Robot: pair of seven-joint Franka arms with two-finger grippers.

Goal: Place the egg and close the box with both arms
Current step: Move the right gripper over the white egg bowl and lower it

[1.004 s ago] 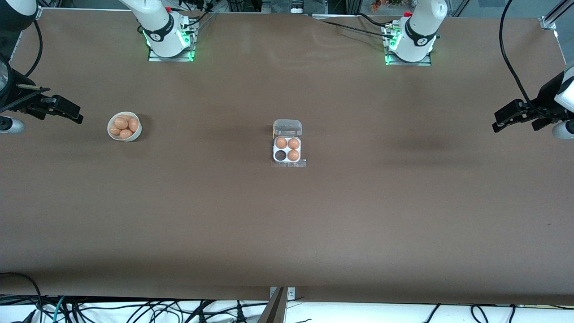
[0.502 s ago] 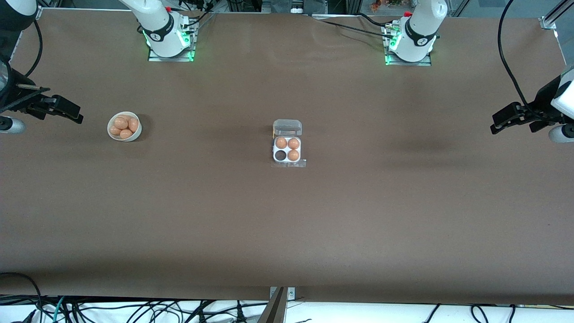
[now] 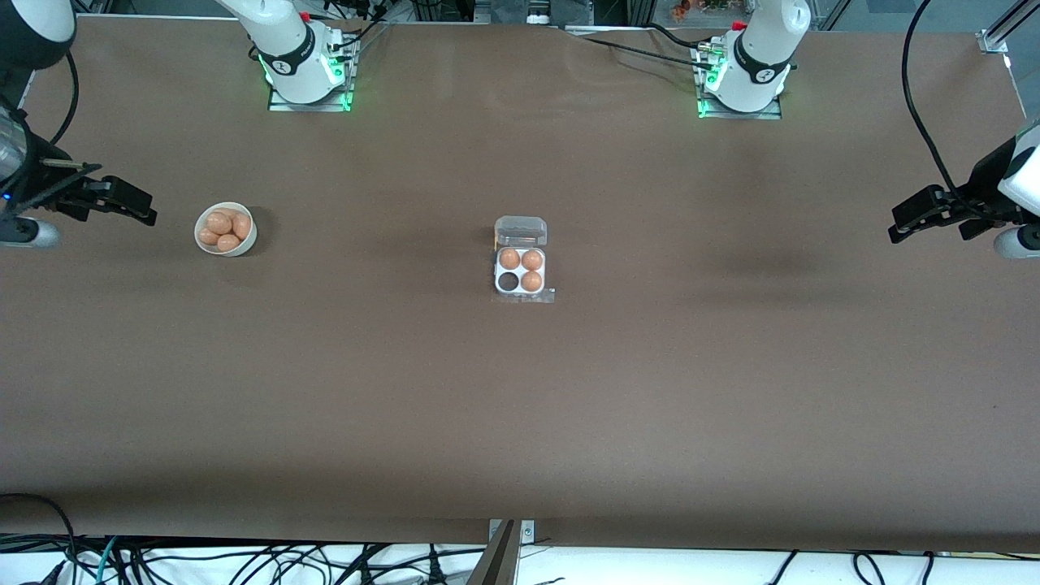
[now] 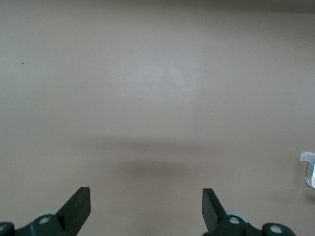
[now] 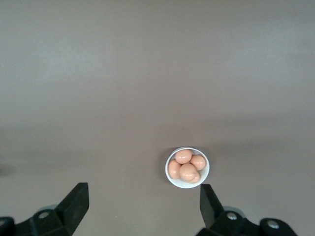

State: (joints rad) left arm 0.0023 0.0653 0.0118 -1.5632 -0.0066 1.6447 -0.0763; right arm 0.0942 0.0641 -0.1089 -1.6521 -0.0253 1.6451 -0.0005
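The box (image 3: 521, 276) sits mid-table, a white four-cell tray with its clear lid (image 3: 521, 231) folded open toward the robots' bases. Three brown eggs (image 3: 521, 262) fill cells; one cell (image 3: 509, 281) is empty. A corner of the box shows in the left wrist view (image 4: 309, 168). A white bowl (image 3: 208, 243) of several brown eggs (image 3: 221, 225) stands toward the right arm's end, also in the right wrist view (image 5: 173, 181). My right gripper (image 3: 134, 205) is open and empty in the air beside the bowl. My left gripper (image 3: 906, 222) is open and empty over the left arm's end of the table.
The brown table top (image 3: 520, 406) is bare around the box. Both arm bases (image 3: 305, 69) (image 3: 743, 77) stand along the table's edge farthest from the front camera. Cables (image 3: 244, 561) hang below the nearest edge.
My right gripper has barely moved. My left gripper has also barely moved. The box, the bowl and the eggs have not moved.
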